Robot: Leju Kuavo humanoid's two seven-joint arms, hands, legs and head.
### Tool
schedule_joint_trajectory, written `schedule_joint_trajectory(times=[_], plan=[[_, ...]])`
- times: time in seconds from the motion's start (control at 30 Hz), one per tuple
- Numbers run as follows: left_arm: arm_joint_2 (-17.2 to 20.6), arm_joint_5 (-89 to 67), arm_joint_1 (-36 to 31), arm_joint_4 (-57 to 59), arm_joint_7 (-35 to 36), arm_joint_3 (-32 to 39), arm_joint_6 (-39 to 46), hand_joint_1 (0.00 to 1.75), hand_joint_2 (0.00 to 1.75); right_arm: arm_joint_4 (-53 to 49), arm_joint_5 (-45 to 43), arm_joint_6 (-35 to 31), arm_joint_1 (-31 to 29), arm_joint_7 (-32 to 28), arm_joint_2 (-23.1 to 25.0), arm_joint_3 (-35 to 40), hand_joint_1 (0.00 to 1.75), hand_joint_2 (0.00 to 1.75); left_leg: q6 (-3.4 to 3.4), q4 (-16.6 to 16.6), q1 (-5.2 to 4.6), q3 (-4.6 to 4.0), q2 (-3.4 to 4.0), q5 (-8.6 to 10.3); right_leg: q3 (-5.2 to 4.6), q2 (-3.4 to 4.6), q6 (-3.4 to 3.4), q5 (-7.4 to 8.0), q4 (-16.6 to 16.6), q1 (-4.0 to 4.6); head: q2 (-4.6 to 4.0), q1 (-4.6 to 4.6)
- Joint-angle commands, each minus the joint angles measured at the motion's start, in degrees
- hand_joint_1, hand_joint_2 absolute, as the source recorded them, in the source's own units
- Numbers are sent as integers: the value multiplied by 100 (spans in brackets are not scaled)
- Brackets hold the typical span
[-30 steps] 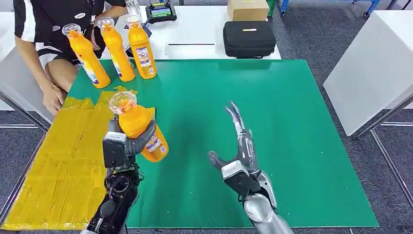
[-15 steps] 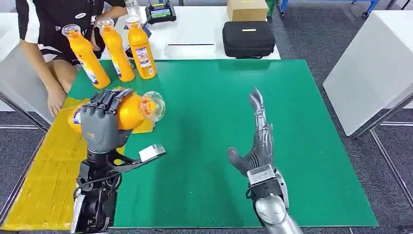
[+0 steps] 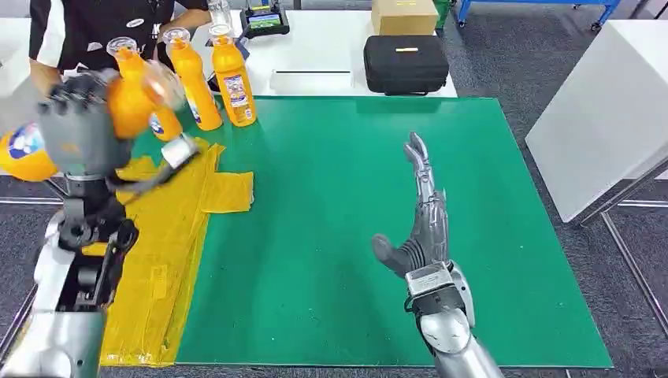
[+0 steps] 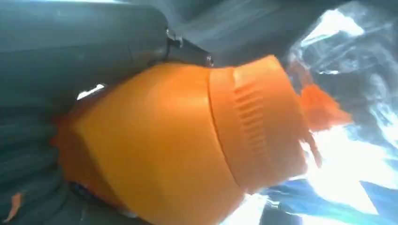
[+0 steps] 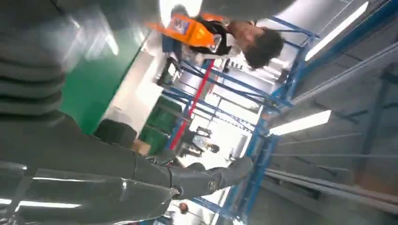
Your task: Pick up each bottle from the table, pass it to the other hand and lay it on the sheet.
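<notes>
Green mat [image 3: 339, 236] covers most of the table, w/ the yellow sheet [image 3: 169, 236] along its left side, rumpled and partly folded near the middle. My left hand [image 3: 79, 134] is up high over the sheet's far end, fingers wrapped round an orange bottle [image 3: 130, 102]; bottle lies roughly sideways in the grip, clear cap toward the centre. Left wrist view confirms: orange body [image 4: 178, 140] pressed tight against my palm. My right hand [image 3: 421, 224] is empty, fingers straight and spread, hovering over the mat, well apart from the bottle. Three more bottles [image 3: 228, 75] stand at the mat's far left corner, near a person [image 3: 87, 31].

Step, as I judge it: bottle's picked up, not yet laid down. Next move needs only the left hand brought down to the sheet, right hand staying open and clear of the bottle. Then lay it flat on the sheet.
</notes>
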Motion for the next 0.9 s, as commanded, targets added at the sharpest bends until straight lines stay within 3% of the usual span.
schedule_joint_trajectory(times=[0.03, 0.1, 0.13, 0.17, 0.6, 0.83, 0.9], plan=[[315, 14, -767, 3174, 1186, -4439, 20, 175, 175, 189, -49, 18, -133, -19, -195, 87, 0, 175, -10, -33, -2, 67, -23, -2, 80, -31, 14, -11, -30, -6, 0, 11], [353, 14, -643, 3050, 1020, -4209, 20, 175, 175, 207, -44, 79, -109, 16, -243, 113, 0, 175, -24, -41, 3, 106, 24, -20, 121, 9, 15, -13, -39, -3, 0, 5], [314, 14, -602, 3055, 932, -4125, 20, 175, 175, 228, -50, 115, -114, 50, -258, 125, 0, 175, -8, -8, 4, 44, 9, -18, 75, 8, 14, -12, -9, -10, 0, 5], [251, 14, -531, 3074, 817, -3992, 20, 175, 175, 262, -51, 135, -98, 67, -260, 141, 0, 175, -16, -5, 10, 52, 35, -29, 76, 29, 13, -16, -8, -3, 0, 18], [43, 14, -291, 3422, 350, -3559, 20, 175, 175, 396, 13, 205, -32, 173, -161, 206, 0, 175, -2, -7, 7, 8, 4, -12, 33, 5, 10, -7, -11, -5, 0, 9], [-218, 14, -49, 3652, -453, -2486, 20, 175, 175, 452, 96, 255, 74, 272, -101, 178, 0, 175, -2, -10, 7, 11, 6, -12, 35, 9, 10, -7, -12, -6, 0, 9], [-208, 14, -13, 3676, -300, -2606, 20, 175, 175, 460, 106, 262, 76, 278, -98, 172, 0, 175, -3, -9, 6, 11, 6, -13, 36, 9, 10, -8, -11, -7, 0, 7]])
